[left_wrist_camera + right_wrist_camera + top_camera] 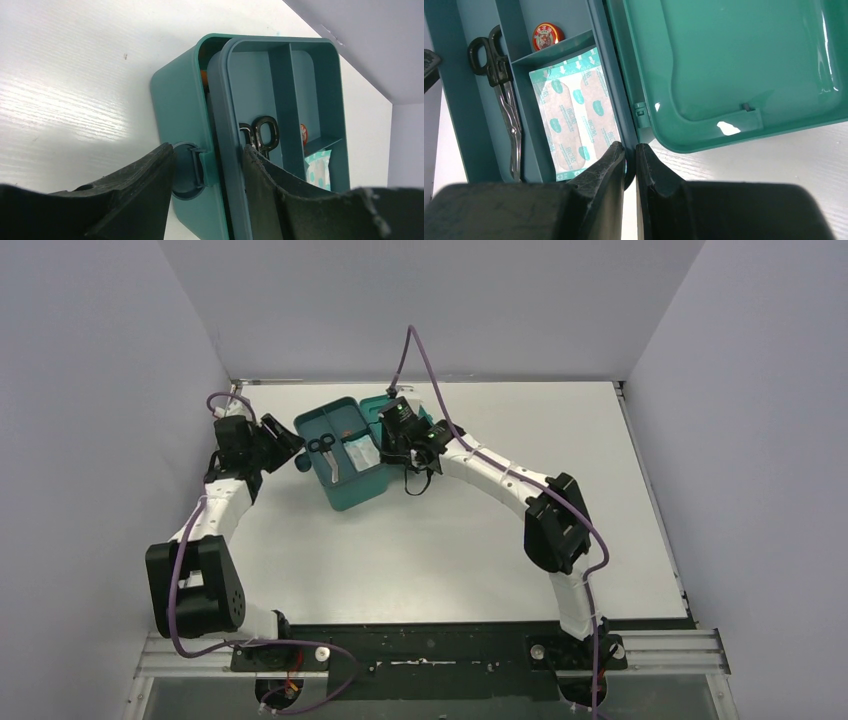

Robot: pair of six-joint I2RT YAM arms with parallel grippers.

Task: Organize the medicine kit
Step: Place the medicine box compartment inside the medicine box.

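Note:
The medicine kit (352,495) is a teal box at the table's far left-centre, with its lid (372,406) swung open to the right. A darker divided tray (335,425) sits in its top. The tray holds black scissors (504,90), a plaster sheet (574,120) and a small red tin (546,36). My left gripper (207,150) straddles the kit's left wall (177,100). One finger hangs outside near the side knob (187,170) and the other rests inside the tray rim. My right gripper (630,147) is pinched on the tray's right rim beside the lid (749,65).
The white table (500,550) stretches to the right and front of the kit. Grey walls close in at the back and both sides. Something orange (203,75) shows inside the box under the tray.

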